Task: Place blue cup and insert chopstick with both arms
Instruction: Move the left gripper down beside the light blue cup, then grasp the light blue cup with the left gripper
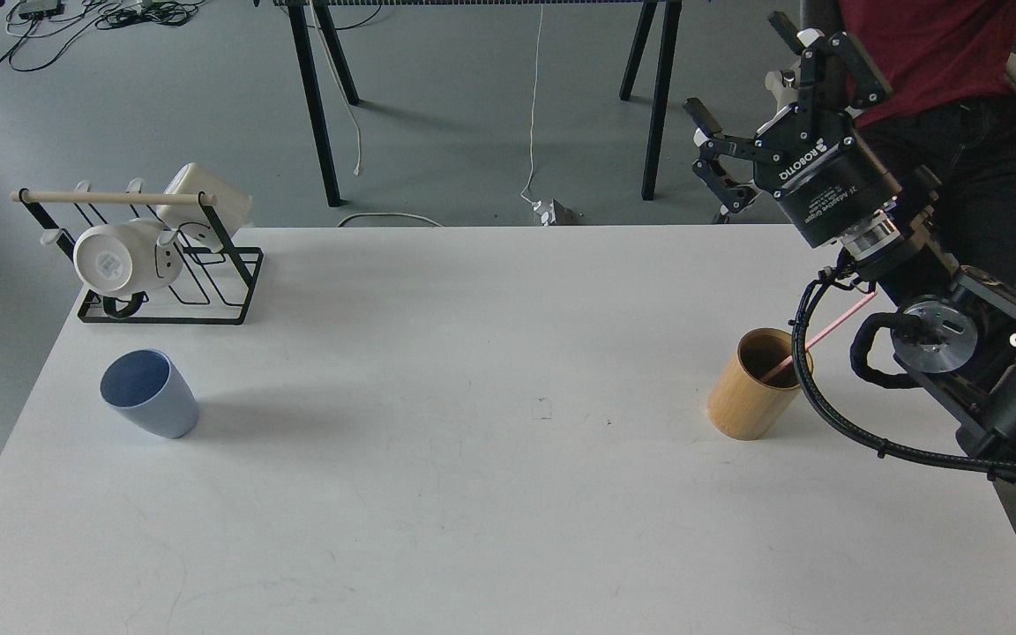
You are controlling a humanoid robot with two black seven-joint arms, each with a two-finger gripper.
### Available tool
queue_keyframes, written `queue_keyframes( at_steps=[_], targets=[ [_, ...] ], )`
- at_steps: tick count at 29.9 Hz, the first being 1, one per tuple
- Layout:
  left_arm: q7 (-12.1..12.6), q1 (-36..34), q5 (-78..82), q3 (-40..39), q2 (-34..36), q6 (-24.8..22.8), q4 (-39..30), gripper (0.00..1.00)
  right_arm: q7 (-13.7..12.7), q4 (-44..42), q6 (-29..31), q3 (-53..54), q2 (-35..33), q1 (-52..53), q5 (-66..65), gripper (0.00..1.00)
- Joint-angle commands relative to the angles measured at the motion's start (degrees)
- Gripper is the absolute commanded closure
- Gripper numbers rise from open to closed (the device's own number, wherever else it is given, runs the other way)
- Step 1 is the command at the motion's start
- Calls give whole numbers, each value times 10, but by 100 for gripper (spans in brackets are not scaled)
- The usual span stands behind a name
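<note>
Pale-blue cup (150, 392): stands upright and alone on the white table (490, 494), far across the tabletop from the right gripper (759, 97), down toward the opposite edge, nothing touching it.
Right gripper: raised beyond the table's far corner, fingers spread wide apart with nothing between them; "ROBOTIQ" reads on its black body.
Right arm (984, 362): comes in from the right edge, black, with a thick black cable looping below the wrist.
Left gripper: barely in sight, just a black part of it at the top left corner.
Pink-red chopstick (812, 339): leans out of the bamboo holder (755, 384), its lower end inside, its upper end running up toward the arm's wrist; it sits below the open fingers and well apart from them. Whether it touches the cable I cannot tell.
Bamboo holder: tan cylinder, upright on the table just beside the arm's cable, below the gripper.
Mug rack (208, 282): black wire frame with a pale wooden dowel across the top, at the table corner farthest from the gripper, just behind the cup.
White mugs (124, 256): hung on the rack, one showing its base.
Person in red top (931, 44): standing right behind the gripper, dark trousers.
Floor behind: grey, with black table legs and a white cable.
</note>
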Motion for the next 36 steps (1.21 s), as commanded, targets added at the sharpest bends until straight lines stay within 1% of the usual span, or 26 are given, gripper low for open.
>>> queue_keyframes(
  at_steps=[1,5,6,8,12,15,18,20,23,28,36],
  targets=[
    [0,-2,117,59,39,0,-50,1,0,-2,0,0,-2,0,-1,5],
    [0,-3,272,116,41,0,-43,1,0,-5,0,-1,-1,-3,-1,5],
    [0,-3,311,131,40,0,-34,1,0,-5,0,-1,-1,-5,-2,5],
    [0,-5,365,158,33,0,4,1,0,-5,0,-3,1,-7,-2,5],
    [0,-1,435,198,-23,0,89,1,0,-5,0,-4,4,-15,-5,5],
    [0,3,481,206,-60,0,152,2,0,-5,0,-3,3,-21,-5,5],
    [0,4,513,213,-109,0,202,2,0,-3,0,-2,-1,-27,-5,5],
    [0,5,515,217,-135,0,223,2,0,-3,0,-1,-2,-29,-6,5],
    [0,4,515,231,-154,0,241,2,0,-3,0,-1,-6,-29,-6,5],
    [0,4,515,250,-171,0,250,3,0,-4,0,-1,-7,-29,-6,5],
    [0,26,510,250,-173,0,264,4,0,-4,0,-2,-6,-32,-6,5]
  ],
)
